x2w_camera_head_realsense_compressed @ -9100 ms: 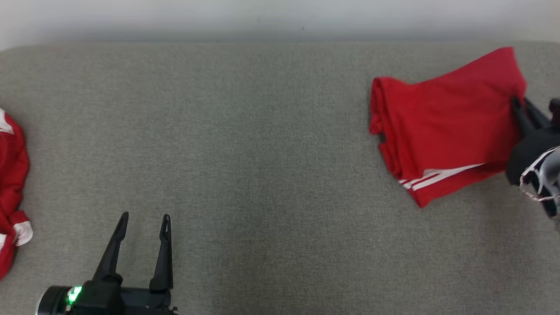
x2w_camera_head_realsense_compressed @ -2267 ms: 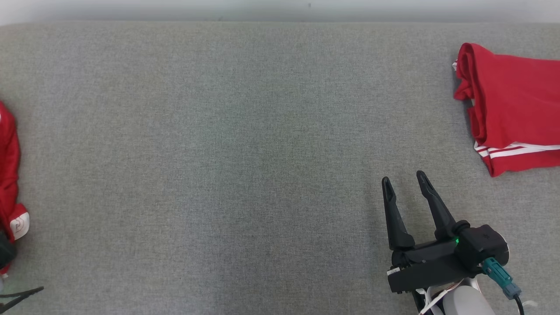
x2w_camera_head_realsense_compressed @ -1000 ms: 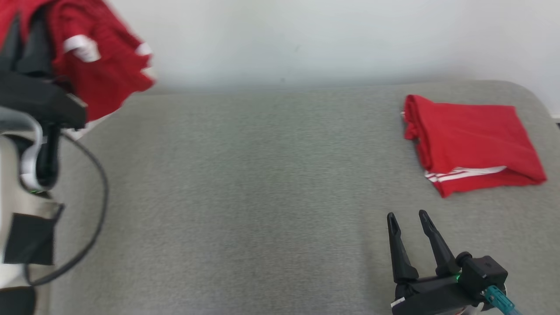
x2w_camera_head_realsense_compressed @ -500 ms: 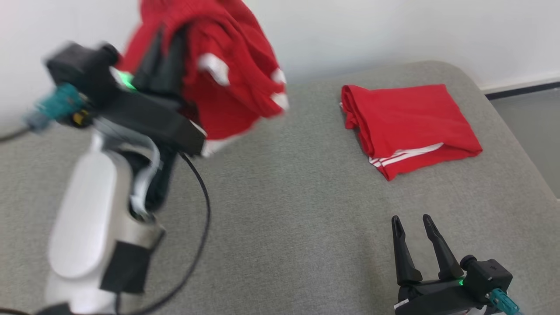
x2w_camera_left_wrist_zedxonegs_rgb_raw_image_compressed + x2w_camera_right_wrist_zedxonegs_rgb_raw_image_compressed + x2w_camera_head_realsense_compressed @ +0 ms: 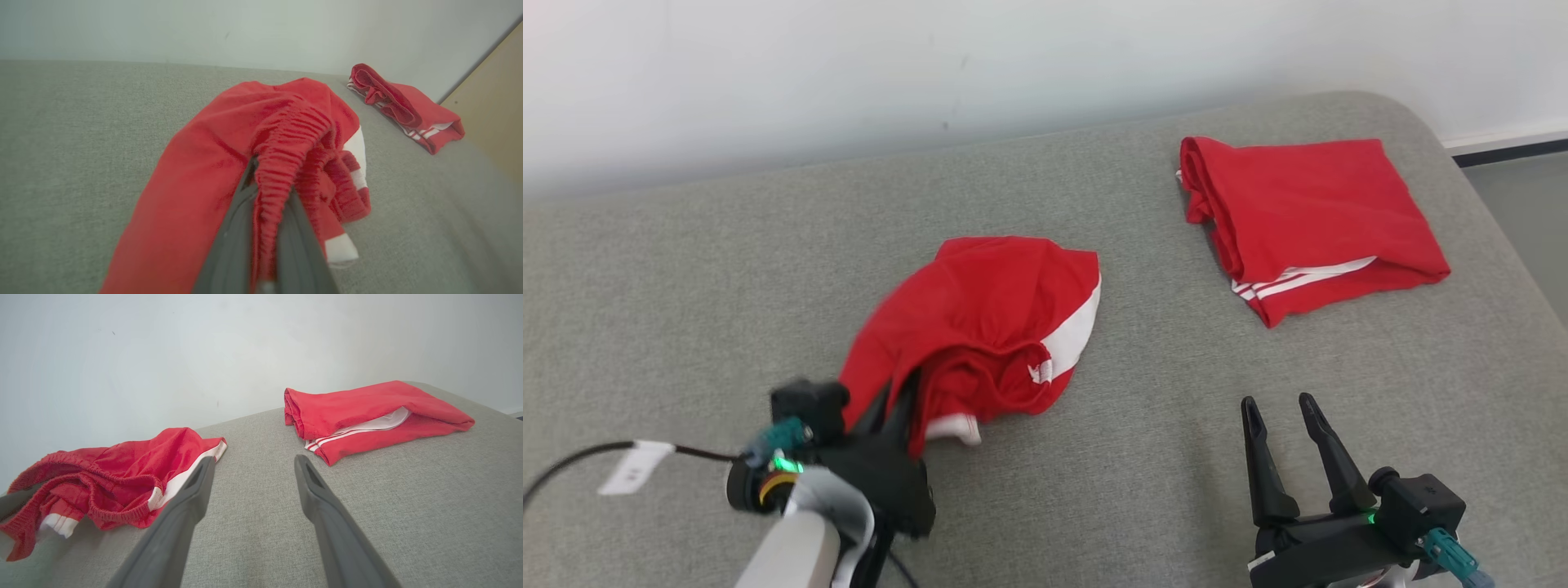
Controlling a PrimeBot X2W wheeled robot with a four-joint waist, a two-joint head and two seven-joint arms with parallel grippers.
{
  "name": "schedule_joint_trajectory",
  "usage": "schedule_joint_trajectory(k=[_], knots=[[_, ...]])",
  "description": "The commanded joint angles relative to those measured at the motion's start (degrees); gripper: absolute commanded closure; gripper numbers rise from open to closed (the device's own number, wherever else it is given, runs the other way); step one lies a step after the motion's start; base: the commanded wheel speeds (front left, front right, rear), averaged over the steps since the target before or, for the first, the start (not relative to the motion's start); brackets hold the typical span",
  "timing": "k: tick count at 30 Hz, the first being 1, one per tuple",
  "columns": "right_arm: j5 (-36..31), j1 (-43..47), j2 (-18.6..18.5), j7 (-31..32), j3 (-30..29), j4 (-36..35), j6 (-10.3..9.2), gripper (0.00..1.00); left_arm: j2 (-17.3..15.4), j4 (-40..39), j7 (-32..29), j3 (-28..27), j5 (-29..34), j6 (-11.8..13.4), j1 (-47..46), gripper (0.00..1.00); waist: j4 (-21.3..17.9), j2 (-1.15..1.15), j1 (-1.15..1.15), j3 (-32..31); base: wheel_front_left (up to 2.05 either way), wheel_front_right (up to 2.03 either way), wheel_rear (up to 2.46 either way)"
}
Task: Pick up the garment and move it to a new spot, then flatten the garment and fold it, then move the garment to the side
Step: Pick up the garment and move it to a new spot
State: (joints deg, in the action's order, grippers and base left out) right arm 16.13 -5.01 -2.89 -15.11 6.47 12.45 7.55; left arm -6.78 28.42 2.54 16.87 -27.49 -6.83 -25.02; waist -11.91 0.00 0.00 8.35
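As the elastic is pinched edge-on, left gripper [image 5: 894, 404]: clenched on the waistband [image 5: 282, 163], so the rest drapes forward of it.
garment [image 5: 980, 318]: red shorts, crumpled mid-way across the grey padded surface [image 5: 686, 269], well apart from the folded red garment [image 5: 1307, 212].
right gripper [image 5: 1276, 400]: released, empty, parked clear of the cloth.
step: relocation looks nearly done. Flattening is next and probably needs both grippers.
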Motion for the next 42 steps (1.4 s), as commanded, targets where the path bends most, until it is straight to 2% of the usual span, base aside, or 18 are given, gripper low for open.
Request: schedule_joint_trajectory(k=[1, 3, 4, 5, 13, 20, 24, 28, 35, 38, 42], knots=[[-0.2, -0.6, 0.0, -0.1, 0.2, 0.2, -0.1, 0.0, -0.4, 2.6, 1.4, 0.8, 0.8, -0.1, 0.9, 1.0, 0.6, 0.0, 0.0, 0.3, 0.0, 0.0, 0.0], [-0.3, -0.5, 0.0, -0.1, 0.3, 0.2, -0.1, 0.0, -0.2, 5.7, 2.4, 1.5, 0.8, -0.2, 1.5, 1.0, 1.1, 0.0, 0.0, 0.3, 0.0, 0.0, 0.0], [-0.2, -0.5, 0.0, -0.1, 0.5, 0.3, -0.1, 0.0, -0.2, 7.0, 3.1, 1.9, 1.2, -0.3, 1.4, 0.6, 1.2, 0.0, 0.0, 0.2, 0.0, 0.0, 0.0], [-0.1, -0.4, 0.0, -0.1, 0.5, 0.3, -0.1, 0.0, -0.2, 8.0, 3.8, 2.4, 1.7, -0.3, 1.0, 0.0, 1.5, 0.0, 0.0, 0.1, 0.0, 0.0, 0.0], [0.3, 1.2, 0.0, -0.1, -0.4, 0.4, -0.1, 0.0, 0.3, 8.9, 9.1, 4.2, 2.1, -0.5, 0.6, 0.0, 3.3, 0.0, 0.0, -1.6, 0.0, 0.0, 0.0], [0.8, 3.6, 0.0, -0.1, -1.4, 0.5, -0.1, 0.0, 0.5, 2.5, 11.5, 5.0, 3.2, 0.8, 6.2, 0.0, 5.4, 0.0, 0.0, -3.7, 0.0, 0.0, 0.0], [1.0, 4.4, 0.0, -0.1, -1.7, 0.7, -0.1, 0.0, 0.1, -2.0, 11.9, 4.9, 3.5, 2.4, 10.0, 0.0, 6.4, 0.0, 0.0, -4.7, 0.0, 0.0, 0.0], [1.3, 5.2, 0.0, -0.1, -1.6, 0.8, -0.1, 0.0, -0.4, -5.1, 12.2, 4.0, 3.0, 3.9, 13.5, 0.0, 7.0, 0.0, 0.0, -5.5, 0.0, 0.0, 0.0], [1.0, 5.9, 0.0, -0.1, -1.9, 0.8, -0.1, 0.0, -2.3, -11.1, 12.7, 1.9, 8.9, 8.4, 18.3, 0.0, 8.1, 0.0, 0.0, -6.4, 0.0, 0.0, 0.0], [0.7, 6.3, 0.0, -0.1, -1.8, 0.9, -0.1, 0.0, -2.3, -13.7, 12.6, 0.3, 10.3, 8.6, 21.2, 0.0, 8.8, 0.0, 0.0, -6.7, 0.0, 0.0, 0.0], [0.8, 6.3, 0.0, -0.1, -1.9, 1.2, -0.1, 0.0, -2.4, -17.0, 12.7, -3.1, 11.9, 7.5, 24.2, 0.0, 9.4, 0.0, 0.0, -7.2, 0.0, 0.0, 0.0]])
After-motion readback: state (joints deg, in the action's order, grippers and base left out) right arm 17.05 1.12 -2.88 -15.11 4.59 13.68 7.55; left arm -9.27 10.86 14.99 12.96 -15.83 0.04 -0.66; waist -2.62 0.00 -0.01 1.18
